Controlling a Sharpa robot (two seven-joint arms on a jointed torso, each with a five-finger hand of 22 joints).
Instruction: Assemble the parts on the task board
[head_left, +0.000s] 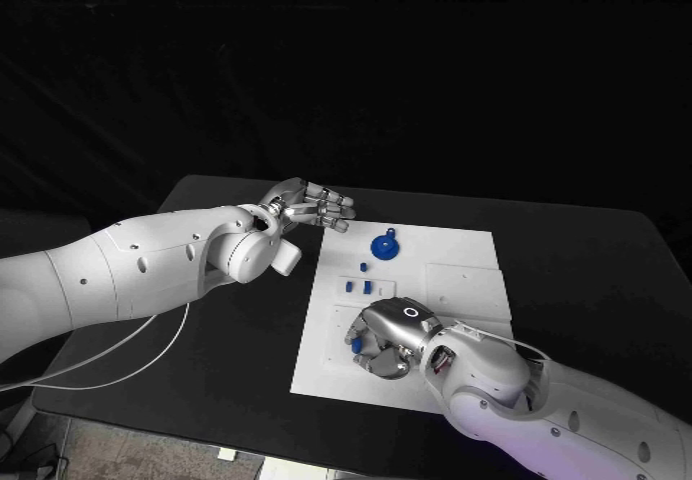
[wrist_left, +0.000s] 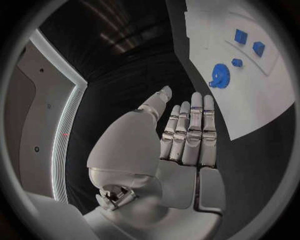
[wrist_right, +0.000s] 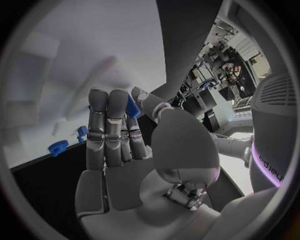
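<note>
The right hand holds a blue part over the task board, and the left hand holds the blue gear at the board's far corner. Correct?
Not quite. The left hand holds nothing, as the left wrist view shows; the blue gear lies on the task board. The right hand does hold a blue part.

Head view: looking down from above onto the black table (head_left: 216, 330) and task board (head_left: 469, 300). Wrist views: close behind each palm, both catching the board's blue gear (wrist_left: 220, 76).

The scene is dim, with a black backdrop swallowing the table (head_left: 216, 330) edges; the white task board (head_left: 462, 300) stands out brightly. Both wrist views bend straight edges strongly inside dark circular frames, and the board near the right hand (wrist_right: 119, 150) is softly blurred
</note>
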